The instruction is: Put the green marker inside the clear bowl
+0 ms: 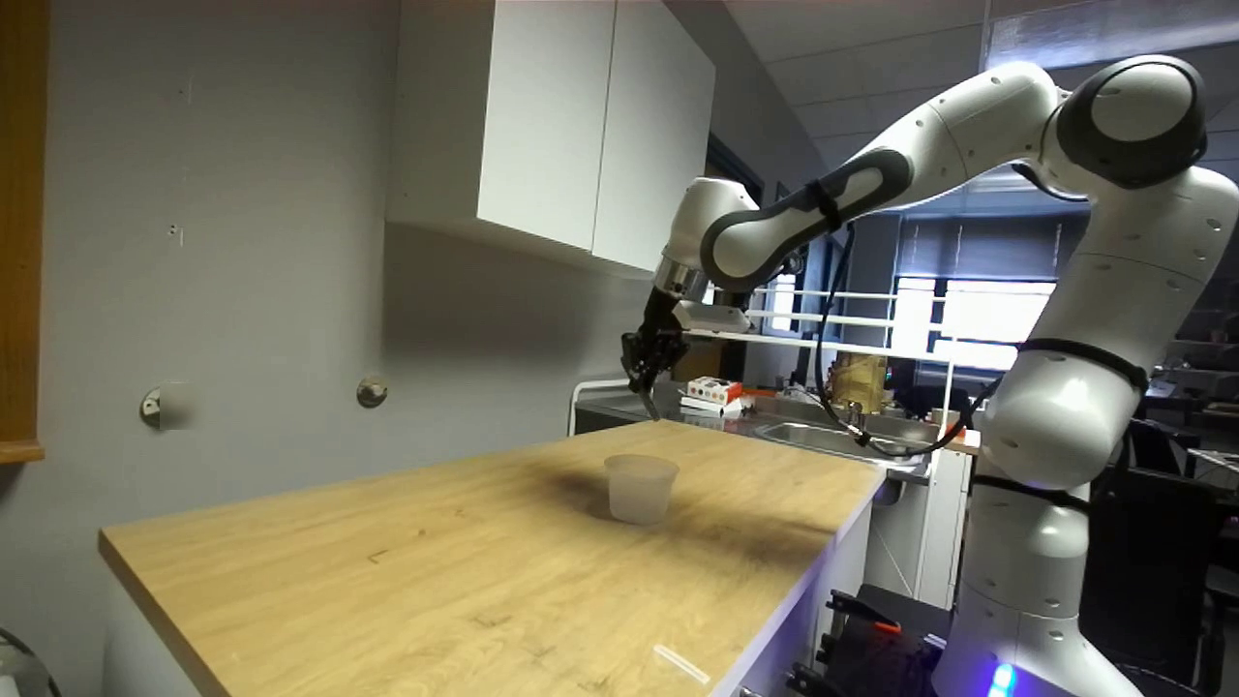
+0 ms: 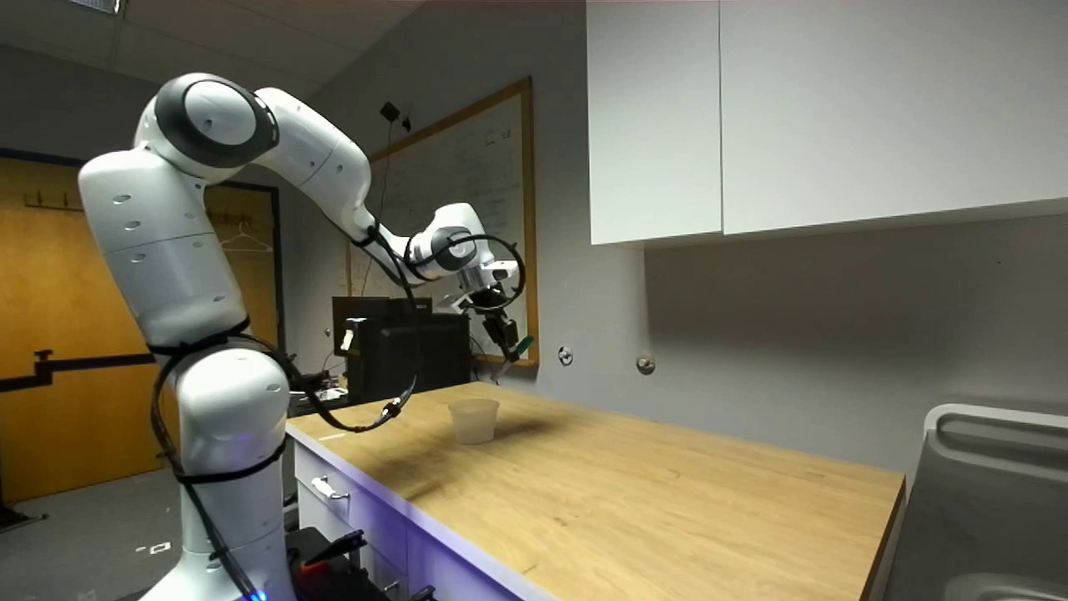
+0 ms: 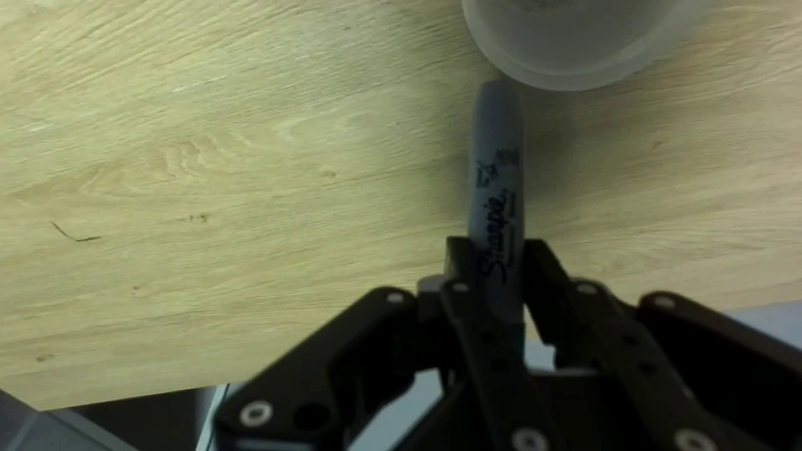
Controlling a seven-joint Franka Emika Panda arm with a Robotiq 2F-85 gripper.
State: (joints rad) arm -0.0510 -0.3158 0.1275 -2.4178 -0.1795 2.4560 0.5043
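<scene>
Pincer [image 3: 499, 269] grips one marker [image 3: 497, 169]; one bowl [image 1: 641, 492] stands apart.

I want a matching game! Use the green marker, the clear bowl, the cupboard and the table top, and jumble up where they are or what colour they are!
Things:
1. green marker
2. clear bowl
3. cupboard
4. table top

Places and colours:
A. high on the wall
B. light wood colour
C. held in the gripper
D. standing on the table top

Right pairs: 1-C, 2-D, 3-A, 4-B
</scene>
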